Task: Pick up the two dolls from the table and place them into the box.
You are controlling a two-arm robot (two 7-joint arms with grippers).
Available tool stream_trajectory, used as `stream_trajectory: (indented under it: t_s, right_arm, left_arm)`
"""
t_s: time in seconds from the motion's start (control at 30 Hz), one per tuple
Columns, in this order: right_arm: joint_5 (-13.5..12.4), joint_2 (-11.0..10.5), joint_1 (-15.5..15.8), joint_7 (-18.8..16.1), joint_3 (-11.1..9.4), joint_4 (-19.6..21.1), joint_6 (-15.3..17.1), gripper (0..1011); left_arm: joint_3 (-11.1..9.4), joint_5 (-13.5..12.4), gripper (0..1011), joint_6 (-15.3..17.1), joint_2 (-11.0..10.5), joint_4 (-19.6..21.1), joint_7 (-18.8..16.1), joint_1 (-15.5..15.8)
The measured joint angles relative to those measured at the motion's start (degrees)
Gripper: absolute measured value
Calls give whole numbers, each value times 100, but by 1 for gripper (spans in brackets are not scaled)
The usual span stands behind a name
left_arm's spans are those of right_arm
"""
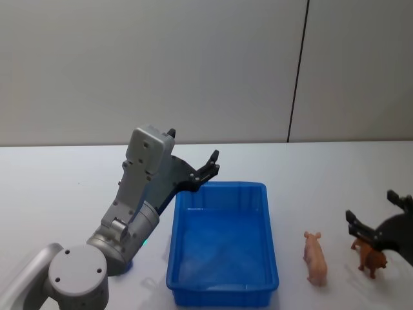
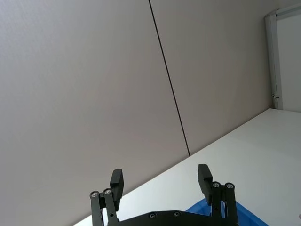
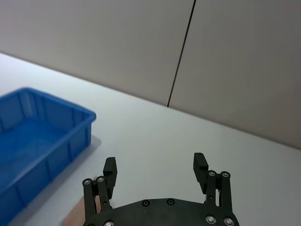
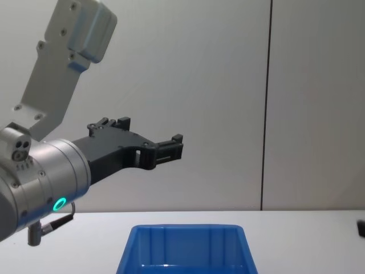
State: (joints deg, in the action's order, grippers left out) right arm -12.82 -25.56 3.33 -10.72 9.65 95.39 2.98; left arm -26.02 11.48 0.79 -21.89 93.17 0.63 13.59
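head view: a pale pink pig doll (image 1: pixel 315 258) and a brown animal doll (image 1: pixel 374 261) stand on the white table (image 1: pixel 58 187), right of the bright blue box (image 1: pixel 222 296). the right gripper (image 3: pixel 155 164) hangs spread apart just over the brown one; the left gripper (image 2: pixel 160 175), also apart, is raised beside the box.

left arm (image 4: pixel 51 171) silver-grey | green ring light (image 4: pixel 59 204) | left gripper (image 2: pixel 160 175) black, silver screws

Both mine, left gripper (image 2: pixel 160 175) and right gripper (image 3: pixel 155 164): matt black, dotted with small silver screw heads. My silver-grey left arm casing (image 1: pixel 145 168) carries a glowing turquoise ring light (image 4: pixel 59 204). Bright blue rectangular plastic bin (image 1: pixel 222 284), unpatterned; flat white tabletop (image 1: pixel 64 174); pale pink pig-shaped doll (image 1: pixel 315 258); orange-brown four-legged doll (image 1: pixel 372 257); pale grey wall (image 1: pixel 161 64) crossed by one thin dark vertical seam (image 1: pixel 297 71).
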Motion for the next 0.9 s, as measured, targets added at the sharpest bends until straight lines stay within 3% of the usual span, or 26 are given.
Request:
stream_trajectory:
  t_s: [0.4,0.9]
  right_arm:
    - [47,-140,233,-53,-45,-161,397,1001]
    - [135,-57,280,-47,33,-490,598,1001]
  left_arm:
    - [0,0,1001,0,0,0,0,0]
    - [0,0,1001,0,0,0,0,0]
